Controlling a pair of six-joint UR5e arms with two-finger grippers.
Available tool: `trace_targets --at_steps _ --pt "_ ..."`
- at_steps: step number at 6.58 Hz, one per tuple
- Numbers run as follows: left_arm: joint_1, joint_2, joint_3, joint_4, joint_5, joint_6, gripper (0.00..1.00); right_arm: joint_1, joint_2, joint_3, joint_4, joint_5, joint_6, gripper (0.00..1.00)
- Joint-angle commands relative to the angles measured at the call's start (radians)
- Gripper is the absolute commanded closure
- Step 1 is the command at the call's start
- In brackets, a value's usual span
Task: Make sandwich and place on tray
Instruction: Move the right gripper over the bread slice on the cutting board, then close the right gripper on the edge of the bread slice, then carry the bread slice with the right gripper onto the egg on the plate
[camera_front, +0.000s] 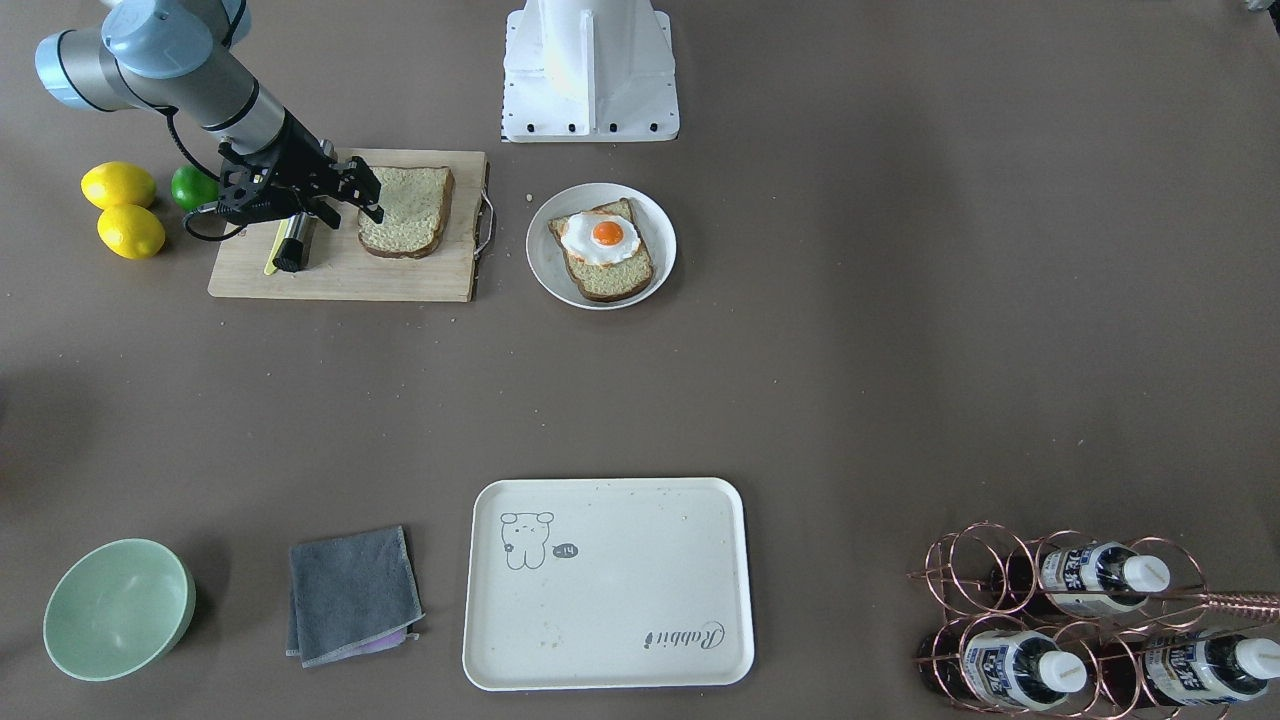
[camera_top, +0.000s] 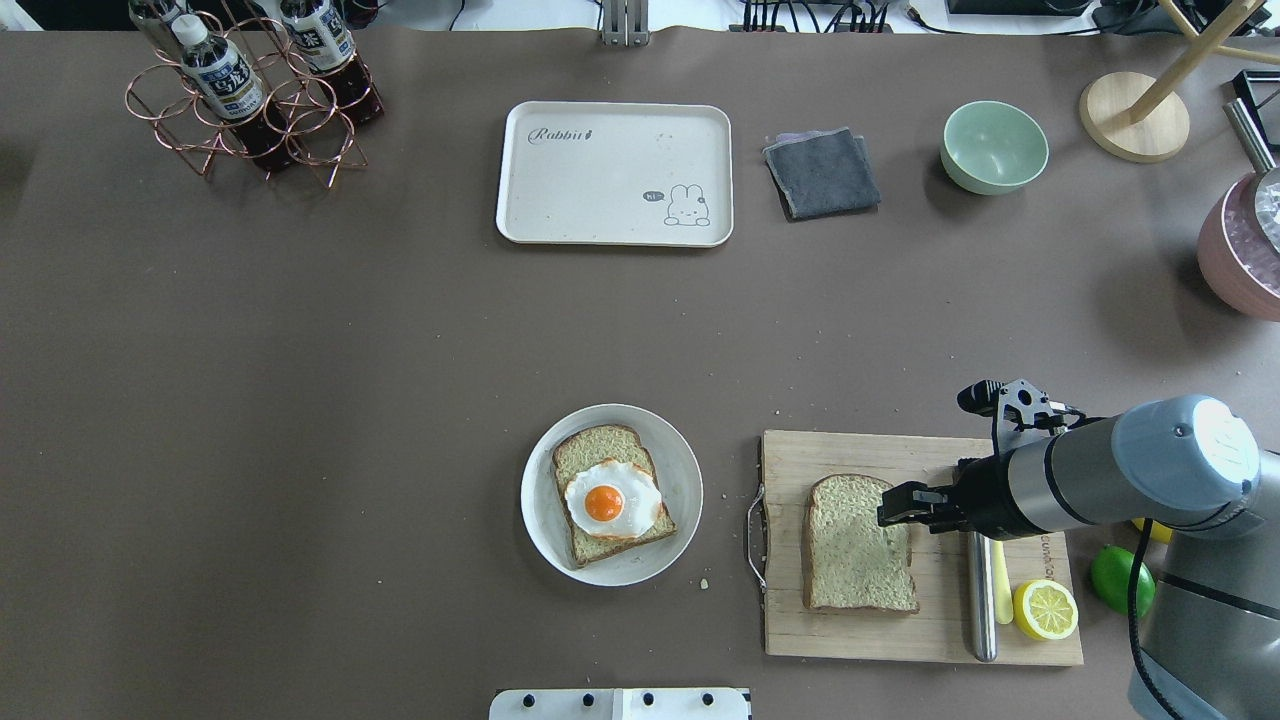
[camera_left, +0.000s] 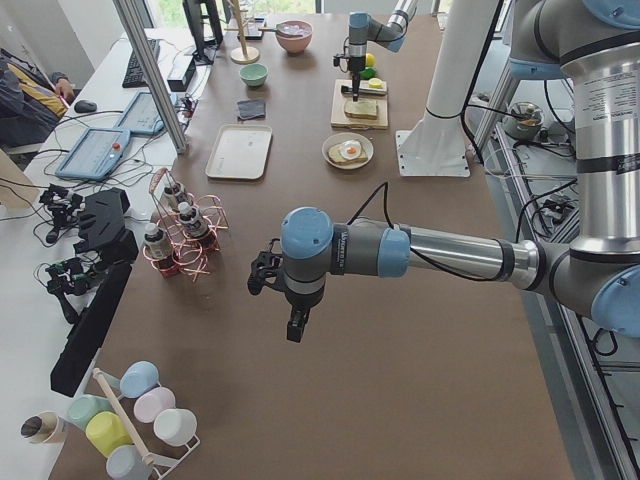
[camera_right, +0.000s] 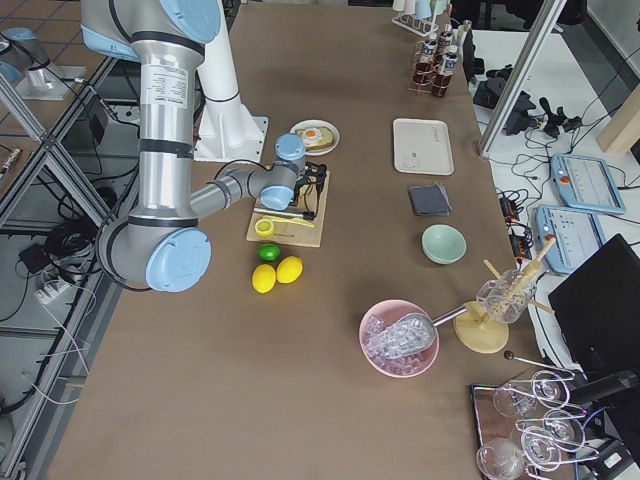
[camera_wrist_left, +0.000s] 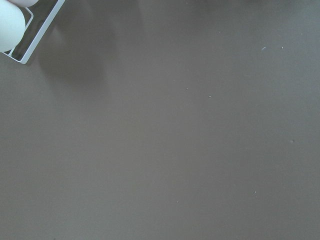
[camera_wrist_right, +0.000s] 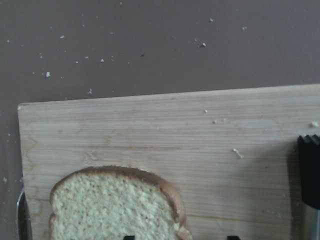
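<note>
One bread slice (camera_front: 405, 210) lies flat on the wooden cutting board (camera_front: 300, 280). It also shows in the overhead view (camera_top: 858, 545) and the right wrist view (camera_wrist_right: 115, 207). A second slice topped with a fried egg (camera_front: 603, 243) sits on the round white plate (camera_front: 657, 225). The cream tray (camera_front: 620, 600) is bare at the table's far side. My right gripper (camera_front: 372, 200) hovers open just over the board slice's edge; its fingertips (camera_wrist_right: 129, 237) stand apart. My left gripper (camera_left: 292, 325) hangs over bare table far from these; I cannot tell whether it is open.
A knife (camera_top: 982, 600) and lemon half (camera_top: 1045, 609) lie on the board beside my right gripper. Two lemons (camera_front: 118, 185) and a lime (camera_front: 190, 187) sit beyond. A green bowl (camera_front: 118, 608), grey cloth (camera_front: 352, 593) and bottle rack (camera_front: 1080, 625) flank the tray.
</note>
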Motion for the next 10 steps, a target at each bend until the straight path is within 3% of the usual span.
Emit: trace_targets --at_steps 1,3,7,8,10 --pt "0.000 -0.001 -0.002 0.000 0.000 0.000 0.02 -0.008 0.003 -0.003 0.000 -0.005 0.000 0.59" --pt "0.000 0.002 -0.001 0.000 0.000 0.002 0.02 -0.013 0.007 -0.005 0.000 -0.005 0.000 0.99" --pt "0.000 0.010 0.004 -0.030 0.002 -0.002 0.02 0.031 0.042 0.069 0.005 0.036 -0.001 1.00" --pt "-0.002 0.014 0.004 -0.035 0.002 -0.002 0.02 0.030 0.114 0.060 0.003 0.039 -0.001 1.00" --pt "-0.002 0.014 0.002 -0.037 0.002 -0.002 0.02 0.010 0.328 -0.060 0.000 0.039 -0.003 1.00"
